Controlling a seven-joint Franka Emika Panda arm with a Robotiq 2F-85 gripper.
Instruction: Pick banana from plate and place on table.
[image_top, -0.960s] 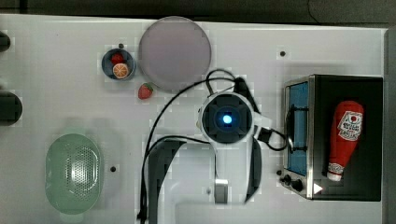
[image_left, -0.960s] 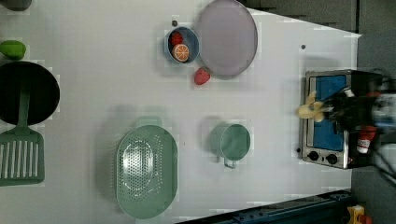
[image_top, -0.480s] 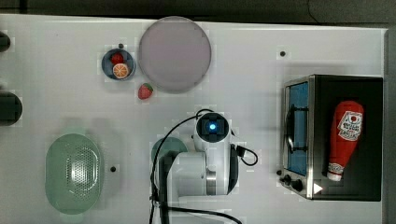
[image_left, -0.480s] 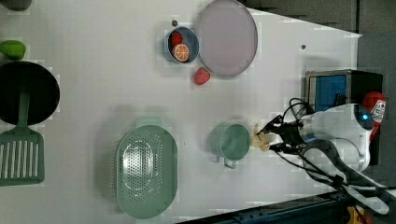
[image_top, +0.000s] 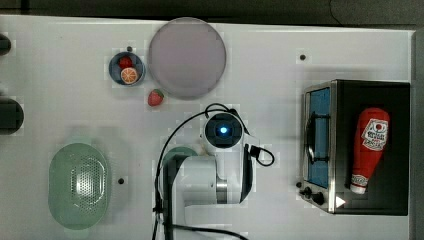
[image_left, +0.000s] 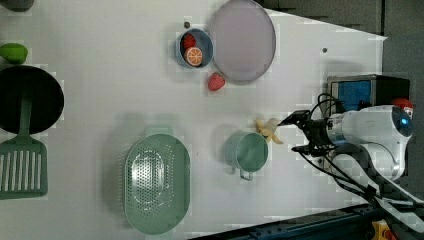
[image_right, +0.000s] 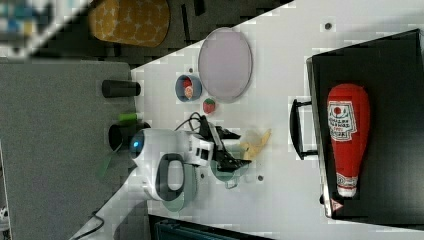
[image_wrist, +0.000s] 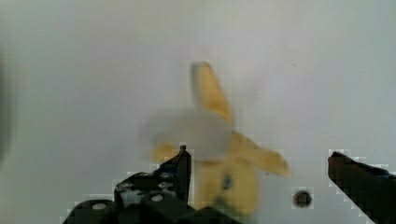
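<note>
The banana (image_left: 269, 131), pale yellow with peel flaps spread, lies on the white table (image_top: 280, 90) beside a green cup. In the wrist view the banana (image_wrist: 219, 140) rests between my two dark fingers, which stand wide apart and clear of it. My gripper (image_left: 295, 132) is open just to the left view's right of the banana. In the right view the banana (image_right: 255, 142) lies just past the gripper (image_right: 237, 147). The lilac plate (image_top: 186, 57) sits bare at the far edge of the table, well away from the banana.
A green cup (image_left: 247, 152) stands right beside the banana. A toaster oven (image_top: 350, 145) carries a ketchup bottle (image_top: 370, 147). A blue bowl (image_top: 127, 69) of toy fruit and a strawberry (image_top: 155, 97) sit near the plate. A green strainer (image_top: 78, 185) and a spatula (image_left: 22, 165) lie farther off.
My arm came down over the middle of the table with the banana. The fingers opened, and the banana now lies on the table by the green cup.
</note>
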